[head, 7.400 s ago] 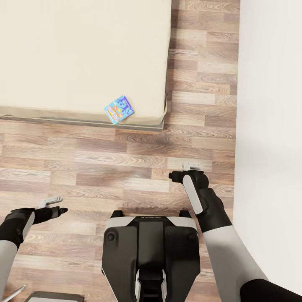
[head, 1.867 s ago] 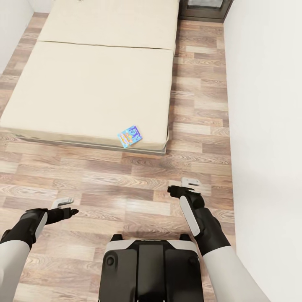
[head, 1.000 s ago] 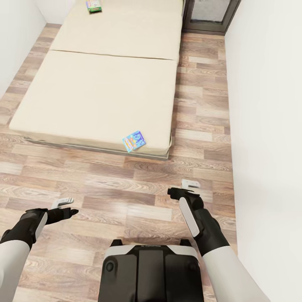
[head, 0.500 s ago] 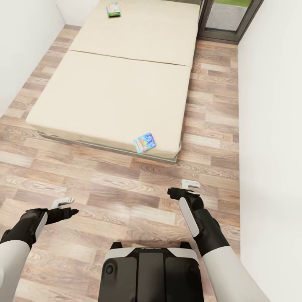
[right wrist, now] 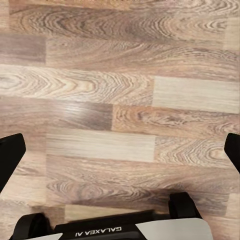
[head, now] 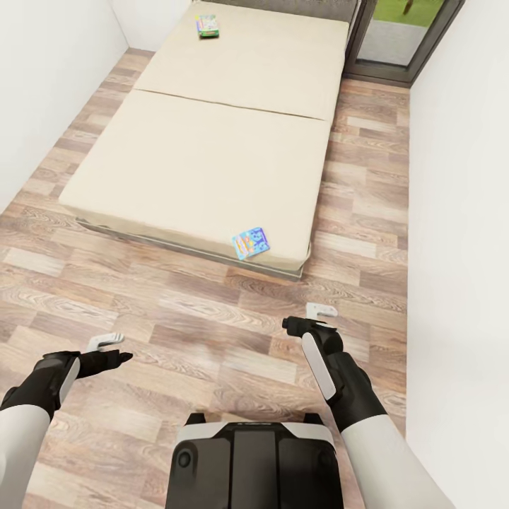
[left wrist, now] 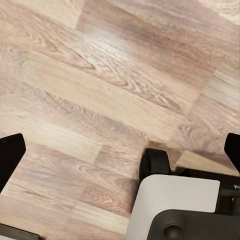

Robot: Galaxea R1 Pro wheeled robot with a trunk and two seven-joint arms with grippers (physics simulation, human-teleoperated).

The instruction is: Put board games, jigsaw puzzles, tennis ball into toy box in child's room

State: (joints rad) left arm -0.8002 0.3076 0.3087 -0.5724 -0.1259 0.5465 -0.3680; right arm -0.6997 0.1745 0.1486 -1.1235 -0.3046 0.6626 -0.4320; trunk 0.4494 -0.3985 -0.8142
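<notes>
Ahead, 2 board games (head: pixel 251 243) on bed (head: pixel 191 162), prints unreadable.

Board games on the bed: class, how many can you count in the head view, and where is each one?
2. One board game lies at the near edge of the bed, by its right corner; the other board game lies at the far end near the headboard. None appears hidden.
</notes>
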